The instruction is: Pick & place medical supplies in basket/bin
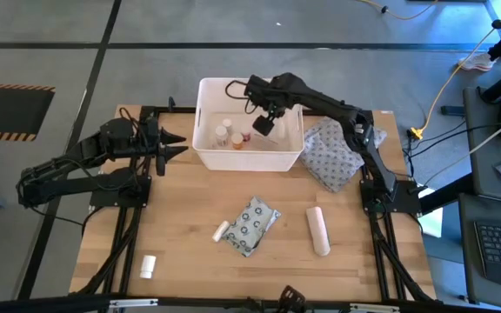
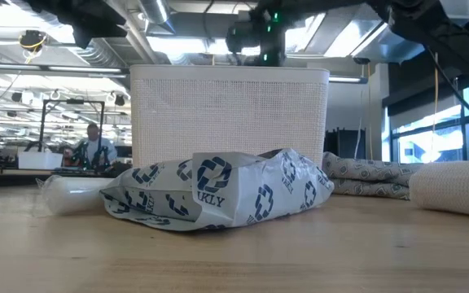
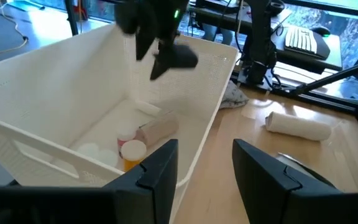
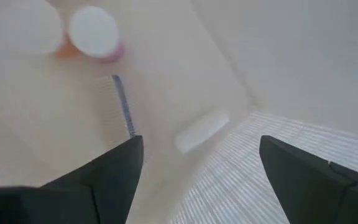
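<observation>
Spread right fingers [image 4: 194, 177] hover empty inside the basket [image 1: 209, 122], above the pill bottles [image 4: 92, 31].

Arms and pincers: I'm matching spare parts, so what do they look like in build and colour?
Both arms are dark, near-black jointed links on black frame mounts. The left pincer and right pincer each end in two flat, black, wedge-shaped fingers. A small green light glows on the right arm's wrist. No markings are legible.
</observation>
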You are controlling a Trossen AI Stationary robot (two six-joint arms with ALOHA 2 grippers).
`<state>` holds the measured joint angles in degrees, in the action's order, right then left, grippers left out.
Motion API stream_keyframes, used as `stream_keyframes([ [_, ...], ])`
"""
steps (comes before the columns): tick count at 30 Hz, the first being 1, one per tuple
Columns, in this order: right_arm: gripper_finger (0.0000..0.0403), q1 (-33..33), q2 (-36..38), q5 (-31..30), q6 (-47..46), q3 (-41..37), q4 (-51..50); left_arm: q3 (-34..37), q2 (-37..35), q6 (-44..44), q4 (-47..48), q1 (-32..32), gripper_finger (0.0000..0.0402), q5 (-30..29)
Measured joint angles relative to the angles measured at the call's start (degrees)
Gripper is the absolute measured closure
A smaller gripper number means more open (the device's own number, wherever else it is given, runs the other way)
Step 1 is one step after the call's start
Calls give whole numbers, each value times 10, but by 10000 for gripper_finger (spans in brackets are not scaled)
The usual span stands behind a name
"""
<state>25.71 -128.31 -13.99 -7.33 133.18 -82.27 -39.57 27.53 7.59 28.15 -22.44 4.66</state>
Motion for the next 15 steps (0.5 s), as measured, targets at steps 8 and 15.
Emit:
stream_keyframes([
  [8, 82, -38, 84, 0, -11, -14, -39, 0, 0, -22, 33, 0, 256, 1],
  [15, 82, -106, 164, -1, -52, -15, -68, 0, 0, -39, 35, 0, 256, 10],
])
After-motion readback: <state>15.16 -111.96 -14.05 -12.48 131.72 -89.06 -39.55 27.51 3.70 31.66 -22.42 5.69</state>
